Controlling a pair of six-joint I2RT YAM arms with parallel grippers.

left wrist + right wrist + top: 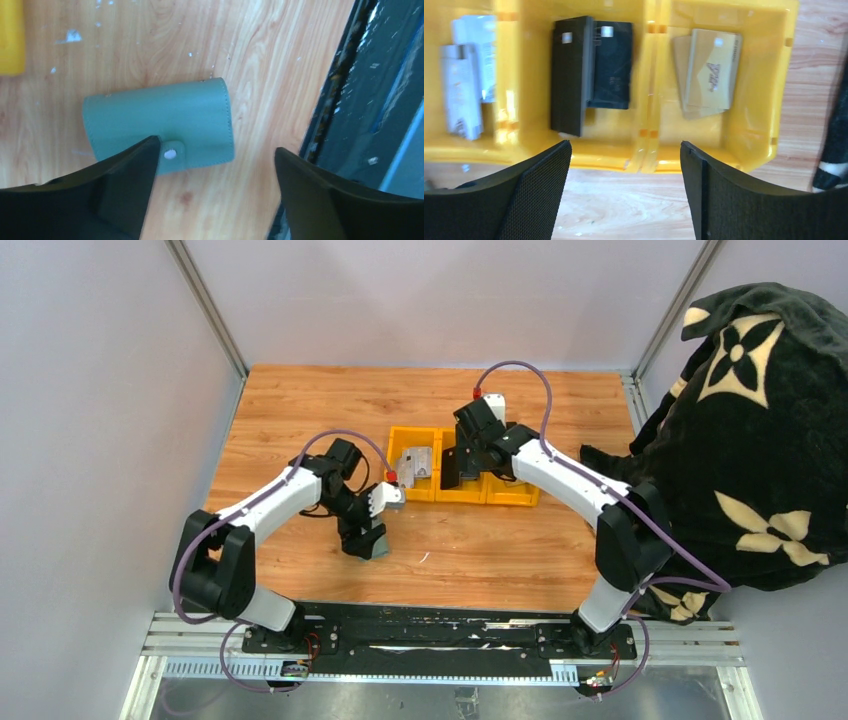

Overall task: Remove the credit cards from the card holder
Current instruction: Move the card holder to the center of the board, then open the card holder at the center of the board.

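The card holder (160, 125) lies flat and shut on the wooden surface (300, 400), its snap tab pressed down on the long edge nearest the left wrist camera. In the overhead view it sits at about 7 o'clock from the yellow bin (512, 496), apart from it and closer to the arm bases. The left jaws hang just above it, spread wide and holding nothing. In the wrist view one finger (120, 190) overlaps the holder's near edge beside the snap and the other (330, 200) stands clear of it toward 3 o'clock, over the dark rail at the edge of the surface. Whether the first finger touches the holder I cannot tell. The credit cards are in the bin, sorted by colour: silver-grey cards (469, 85) in the compartment at 9 o'clock in the right wrist view, black cards (591, 72) overlapping in the middle one, and tan cards (706, 70) stacked slightly askew in the one at 3 o'clock. The right jaws hover over the bin's near wall, also wide open and empty, with the middle compartment between the finger tips.
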